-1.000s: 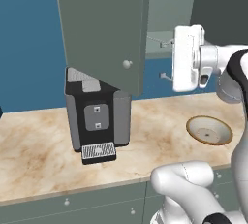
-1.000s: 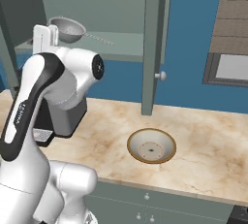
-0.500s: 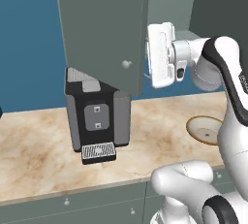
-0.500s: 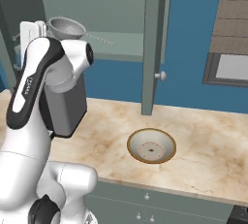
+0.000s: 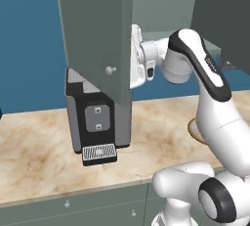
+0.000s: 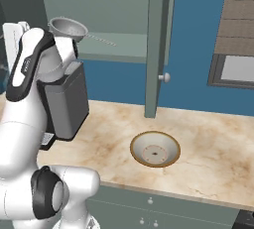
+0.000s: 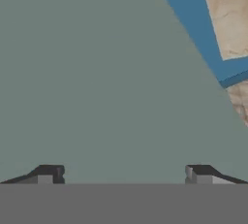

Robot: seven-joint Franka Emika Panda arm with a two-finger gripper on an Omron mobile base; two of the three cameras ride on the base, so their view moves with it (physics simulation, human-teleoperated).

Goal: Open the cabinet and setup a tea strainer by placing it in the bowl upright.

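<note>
Since a second ago our arm has swung leftward: in the left base view the hand was out at the right, clear of the cabinet doors, and now it sits tucked in right behind the edge of the open left door. The tea strainer, the bowl and the right door have not shifted in that time, but the left door has swung further open.

Our tool has its two dark tips spread wide with nothing between them; in the hand view they face a flat grey-green surface at close range, which we take to be the inside of that door or a cabinet panel, we cannot tell which.

The cabinet stands open, both doors swung out, so we judge the opening step finished or nearly so, with the arm perhaps giving the left door a last push or repositioning toward the shelf. The tea strainer rests on the cabinet shelf, its thin wire handle pointing to the right, just beside our upper arm in the right base view. The bowl sits empty on the counter, well below and to the right of the strainer, near the foot of the right door. The black coffee machine stands under the left door.

Next, we reckon the tool has to turn toward the shelf, come in at the strainer's rim with the tips kept apart, and close on it without knocking it off the shelf edge.
</note>
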